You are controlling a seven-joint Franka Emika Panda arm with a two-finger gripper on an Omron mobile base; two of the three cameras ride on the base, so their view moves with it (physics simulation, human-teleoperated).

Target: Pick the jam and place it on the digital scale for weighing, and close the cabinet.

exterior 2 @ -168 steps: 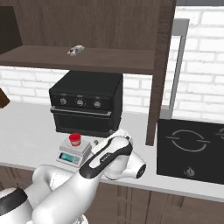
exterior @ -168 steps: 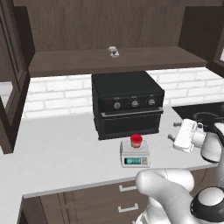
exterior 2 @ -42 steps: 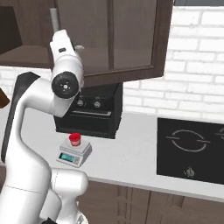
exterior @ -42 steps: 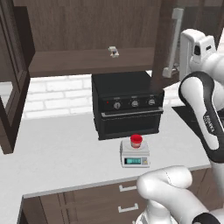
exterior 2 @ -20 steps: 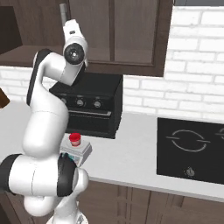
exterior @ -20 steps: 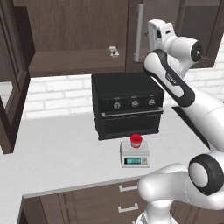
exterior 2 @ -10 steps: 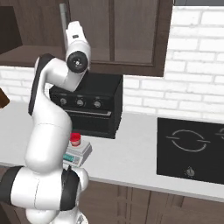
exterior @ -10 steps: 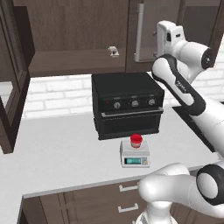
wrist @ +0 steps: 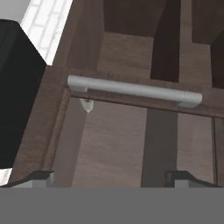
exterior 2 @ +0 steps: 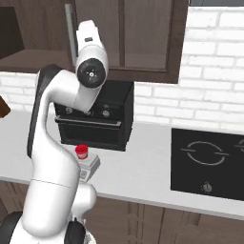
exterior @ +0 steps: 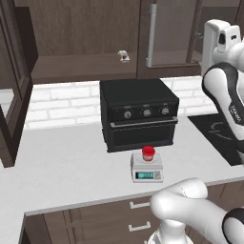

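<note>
Fingertips (wrist: 40, 177) sit spread with nothing between them; just beyond them I see the cabinet (wrist: 109, 144) door and its silver handle (wrist: 133, 90). Far below, the jam (exterior: 148, 152) stands on the digital scale (exterior: 147, 168), before the black oven (exterior: 138, 113).

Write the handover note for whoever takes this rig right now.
End effector: open, empty, facing the cabinet door's silver handle.
Jam: sits on the digital scale, in front of the black oven. That step is done.
Cabinet: right door looks closed in the right base view; left door stands open.
Left: close the left door.
</note>
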